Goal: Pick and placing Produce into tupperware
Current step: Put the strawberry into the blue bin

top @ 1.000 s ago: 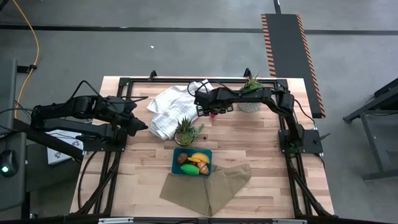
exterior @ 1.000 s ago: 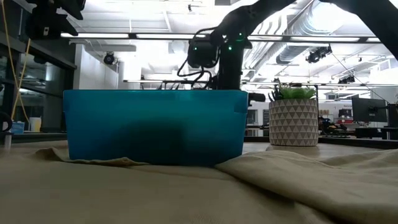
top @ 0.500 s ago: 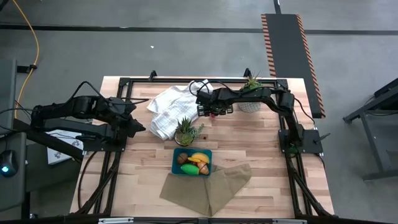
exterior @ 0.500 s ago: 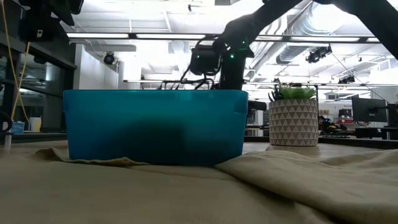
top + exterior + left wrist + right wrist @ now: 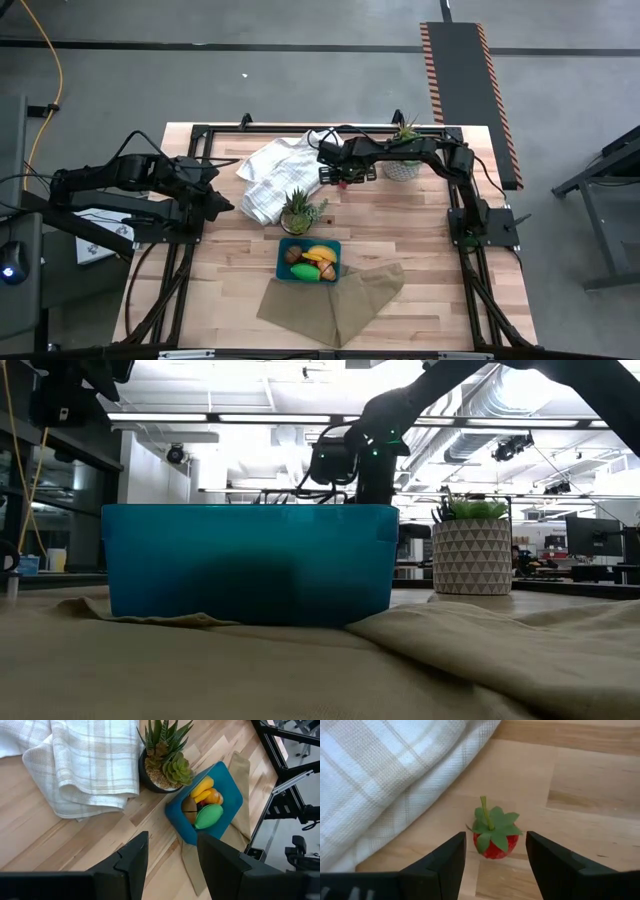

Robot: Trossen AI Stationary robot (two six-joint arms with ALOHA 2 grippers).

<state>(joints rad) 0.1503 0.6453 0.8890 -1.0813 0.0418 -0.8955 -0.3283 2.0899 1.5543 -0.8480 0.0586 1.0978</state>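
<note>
A small red strawberry (image 5: 495, 839) with a green leafy cap lies on the bare wood beside the white towel (image 5: 385, 775). My right gripper (image 5: 495, 867) hangs over it, pointing steeply down and open, one finger on each side and neither touching it. In the high view the gripper (image 5: 343, 180) is at the far middle of the table. The teal tupperware (image 5: 286, 270) sits near the front, partly on a tan cloth (image 5: 335, 300). It holds a banana (image 5: 202, 787), a kiwi (image 5: 189, 806), an orange piece (image 5: 215, 796) and a green pepper (image 5: 209, 816). My left gripper (image 5: 172, 870) waits open above the table's left side.
A potted plant (image 5: 298, 212) stands between the towel (image 5: 272, 175) and the tupperware. Another plant, in a white patterned pot (image 5: 403, 165), stands just right of my right gripper. A black frame (image 5: 300, 128) runs along the table's far edge. Bare wood lies right of the tupperware.
My right arm has shifted slightly above the strawberry, and its gripper has tipped a little steeper. The strawberry, the tupperware and my left arm have stayed where they were.
</note>
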